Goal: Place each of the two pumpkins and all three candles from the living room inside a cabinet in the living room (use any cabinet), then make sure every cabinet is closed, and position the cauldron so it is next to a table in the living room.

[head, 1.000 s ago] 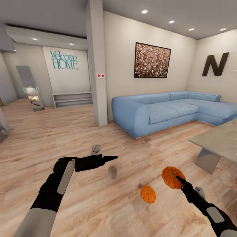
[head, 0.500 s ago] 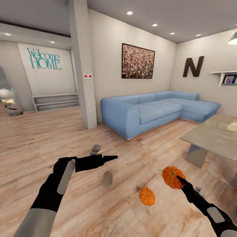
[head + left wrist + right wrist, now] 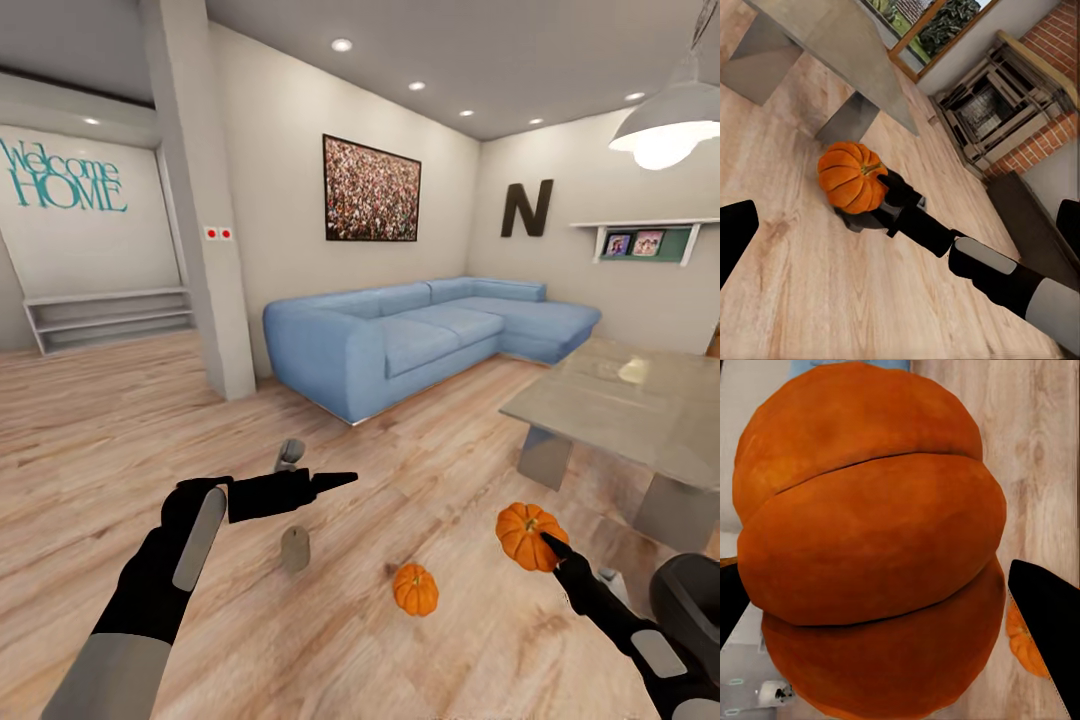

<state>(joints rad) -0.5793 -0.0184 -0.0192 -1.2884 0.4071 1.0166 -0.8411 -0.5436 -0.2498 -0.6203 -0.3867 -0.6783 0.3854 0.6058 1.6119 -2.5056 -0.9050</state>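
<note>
**Base turning right, pumpkin in hand**

The head view has swung right since a second ago: the Welcome HOME wall slid left, and the table (image 3: 640, 410), a pendant lamp (image 3: 668, 128) and a wall shelf (image 3: 640, 240) came in. That's camera motion; the floor items didn't move. The robot is likely hunting for the cabinet.

The right gripper (image 3: 548, 545) is clamped on the carried pumpkin (image 3: 525, 535), held above the floor, near right. The left gripper (image 3: 335, 481) hangs empty; its fingers are parted. The second pumpkin (image 3: 415, 589) and one candle (image 3: 295, 548) sit on the floor between the arms, well apart.

Clearance: table edge close on the right, sofa (image 3: 400, 335) far centre, pillar (image 3: 200, 220) far left. A dark rounded object (image 3: 690, 600) sits just beside the right forearm; contact risk if the turn continues. Open floor ahead.
</note>
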